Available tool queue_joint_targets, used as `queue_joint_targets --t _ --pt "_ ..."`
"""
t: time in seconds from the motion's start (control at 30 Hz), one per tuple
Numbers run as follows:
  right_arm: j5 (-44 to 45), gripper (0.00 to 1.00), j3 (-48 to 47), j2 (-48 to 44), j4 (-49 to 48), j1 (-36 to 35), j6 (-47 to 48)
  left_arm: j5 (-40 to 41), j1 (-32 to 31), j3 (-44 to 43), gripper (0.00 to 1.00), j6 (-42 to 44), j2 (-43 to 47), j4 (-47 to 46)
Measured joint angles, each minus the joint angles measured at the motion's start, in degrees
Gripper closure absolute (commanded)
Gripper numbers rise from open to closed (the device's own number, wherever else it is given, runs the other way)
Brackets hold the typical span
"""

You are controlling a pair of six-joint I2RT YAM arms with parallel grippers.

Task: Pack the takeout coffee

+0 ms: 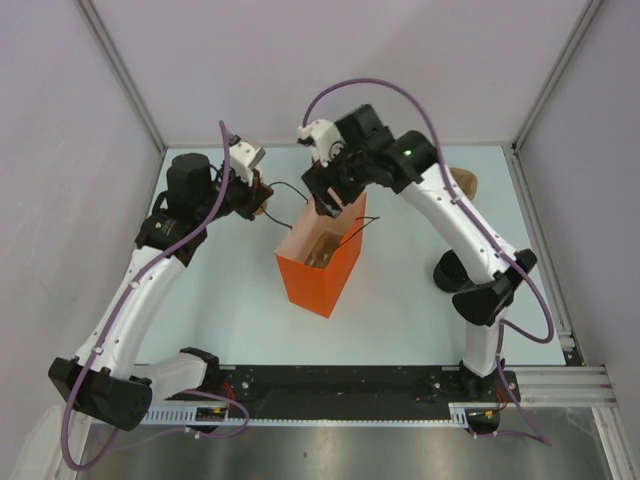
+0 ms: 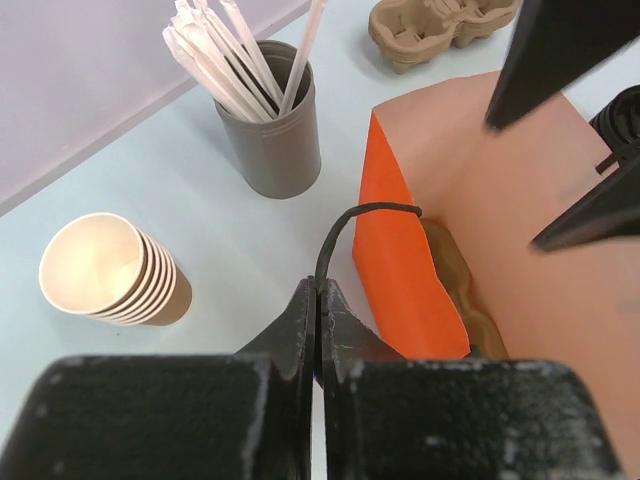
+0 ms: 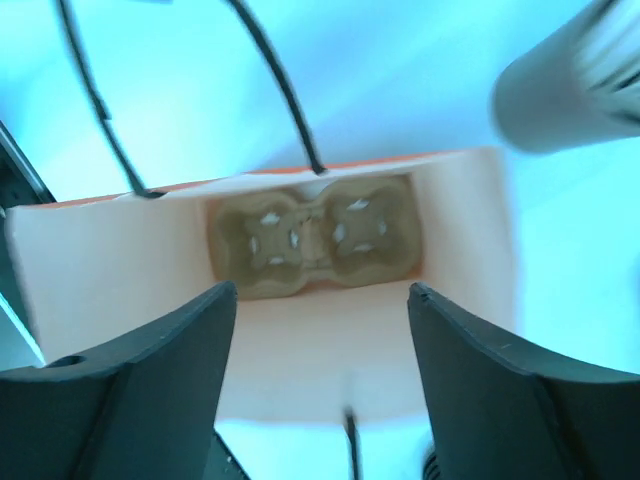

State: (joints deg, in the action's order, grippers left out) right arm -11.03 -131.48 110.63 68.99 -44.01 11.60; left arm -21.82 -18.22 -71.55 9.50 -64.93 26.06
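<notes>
Left wrist view: left tool [image 2: 318,300] clenched on the black handle [image 2: 380,208], orange bag [image 2: 400,270] rim just right, paper cups and straws left. Right tool [image 3: 320,292] points down, fingers [image 3: 150,380] spread over the bag's mouth, carrier [image 3: 315,235] beneath. Cannot tell where the takeout coffee is.

From overhead I get soft, even light from above: the pale blue-green table top [image 1: 400,300] carries only faint shadows under the arms, and the brushed steel strip [image 1: 350,450] along the bottom edge has a dull sheen. My left wrist picture is crisp mid-frame, where the thin black cord handle [image 2: 345,225] reads sharply, but the housing of the left gripper [image 2: 317,292] across the bottom is soft. The right wrist picture is washed cyan and blurred: the grey cylindrical cup [image 3: 560,90] at upper right smears, and the black fingers [image 3: 130,390] of the right gripper [image 3: 320,290] are out of focus.
</notes>
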Motion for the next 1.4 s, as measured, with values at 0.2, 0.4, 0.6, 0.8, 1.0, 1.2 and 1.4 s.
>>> queue_joint_targets --t 0.2,0.4,0.6,0.8,1.0,1.2,1.4 --pt "-4.3 0.17 -1.9 -9.4 -1.0 6.5 2.3 -0.4 0.0 0.0 0.99 0.0 -0.4 0.3" --pt "-9.4 0.18 8.5 -23.9 -4.0 8.4 8.4 -1.2 0.0 -1.4 0.99 0.0 -1.3 1.7" --pt "-12.7 0.22 21.9 -31.4 -5.7 8.2 13.8 -1.4 -0.2 -3.3 0.99 0.1 -2.1 2.9" --pt "-13.0 0.35 33.5 -33.1 -9.2 8.8 17.6 -1.9 -0.4 -4.5 0.99 0.1 -3.1 4.4" --pt "-14.2 0.74 35.0 -33.4 -12.9 9.5 19.0 -2.1 -0.5 -5.9 0.99 0.2 -4.2 5.4" --pt "-16.1 0.99 34.9 -34.5 -15.3 9.5 19.4 -2.3 -0.6 -8.8 1.00 0.7 -6.0 6.7" --pt "-16.2 1.00 33.4 -34.4 -16.2 9.3 18.4 -2.4 -0.7 -15.6 1.00 1.2 -10.2 9.2"
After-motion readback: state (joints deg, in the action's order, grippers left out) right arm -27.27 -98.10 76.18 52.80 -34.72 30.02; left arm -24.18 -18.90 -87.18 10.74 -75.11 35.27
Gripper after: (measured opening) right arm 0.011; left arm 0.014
